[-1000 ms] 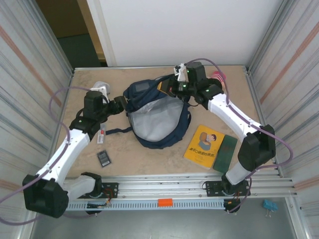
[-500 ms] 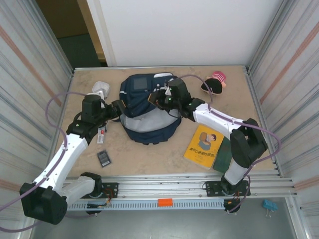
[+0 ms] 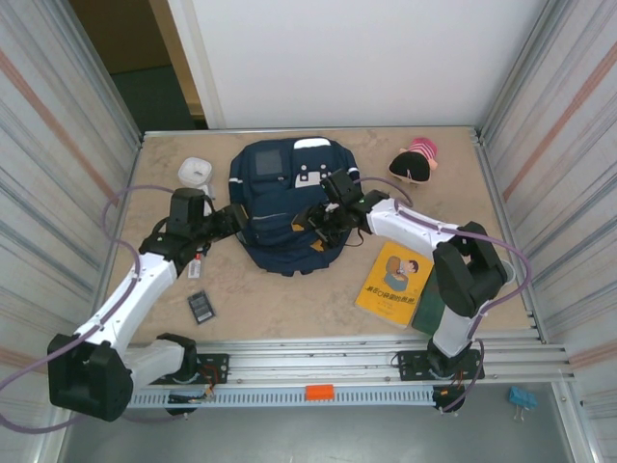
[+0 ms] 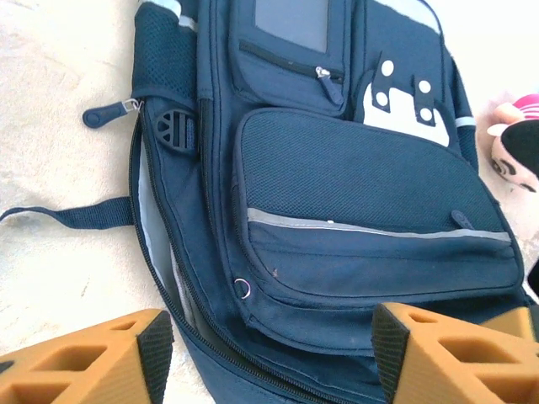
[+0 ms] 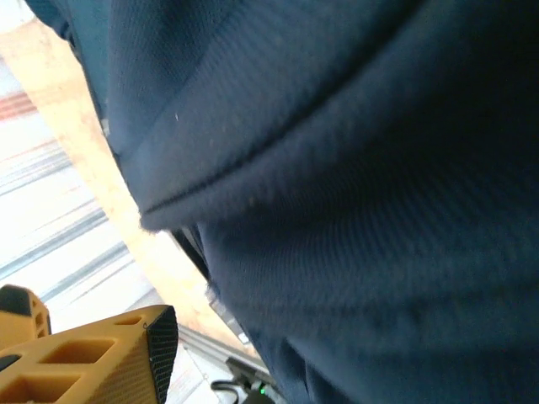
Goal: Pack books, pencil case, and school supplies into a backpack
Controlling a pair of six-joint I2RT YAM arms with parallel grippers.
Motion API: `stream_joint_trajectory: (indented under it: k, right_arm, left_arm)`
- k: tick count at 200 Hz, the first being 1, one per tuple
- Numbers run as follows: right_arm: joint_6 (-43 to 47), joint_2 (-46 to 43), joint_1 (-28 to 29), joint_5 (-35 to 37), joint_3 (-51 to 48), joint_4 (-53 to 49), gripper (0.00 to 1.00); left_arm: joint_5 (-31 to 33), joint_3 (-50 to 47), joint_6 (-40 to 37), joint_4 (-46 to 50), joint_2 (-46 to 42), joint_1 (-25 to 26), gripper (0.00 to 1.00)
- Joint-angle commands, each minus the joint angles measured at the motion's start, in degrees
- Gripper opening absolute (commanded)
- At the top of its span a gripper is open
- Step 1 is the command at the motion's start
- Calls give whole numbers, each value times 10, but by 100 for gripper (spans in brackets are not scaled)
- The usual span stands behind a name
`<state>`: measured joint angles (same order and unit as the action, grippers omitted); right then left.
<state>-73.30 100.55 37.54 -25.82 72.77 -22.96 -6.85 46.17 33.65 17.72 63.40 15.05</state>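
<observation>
Two flat books are lying out on the beige tabletop, right of the bag: the yellow-covered book with a cartoon figure and, just beside it, the thinner plain dark green book, partly under the right arm's elbow. What is changing is the large navy blue fabric backpack. A second ago the right claw was holding its top flap raised with the pale grey lining gaping. Now the flap is lying down again, front face up, in the middle of the tabletop, with its grey square pocket and white patch showing. That claw has been letting go and is resting over the bag's lower right part. In its wrist view one orange finger is sitting far out at the edge with navy cloth draping across the rest, so the jaws are reading as parted and holding nothing I can make out. The left claw is hovering at the bag's left edge, jaws standing wide and empty. For the task this is looking like a reset: the main compartment is covered, while the palm-sized flat black rectangle with a grey panel and the tiny white slab with red and blue marks are waiting by the left arm, so the mouth will probably need opening again. Black lettering is running across the yellow cover, too small to read; the white patch is carrying only dots, no brand name.
</observation>
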Motion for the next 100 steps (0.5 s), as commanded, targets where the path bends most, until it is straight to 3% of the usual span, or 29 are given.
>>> stream_joint_trajectory:
  k: [1, 31, 59, 100]
  right_arm:
    - [-6, -2, -7, -52, 26, -45, 61]
    - [10, -12, -8, -95, 40, -83, 61]
    - [56, -48, -14, -86, 62, -139, 57]
    - [129, -64, -71, -70, 88, -179, 55]
  left_arm:
    - [-25, 13, -12, -18, 20, -3, 65]
    - [-80, 49, -17, -37, 66, -4, 63]
    - [-133, 88, -19, -40, 125, -4, 63]
    - [-182, 96, -15, -85, 196, -3, 62]
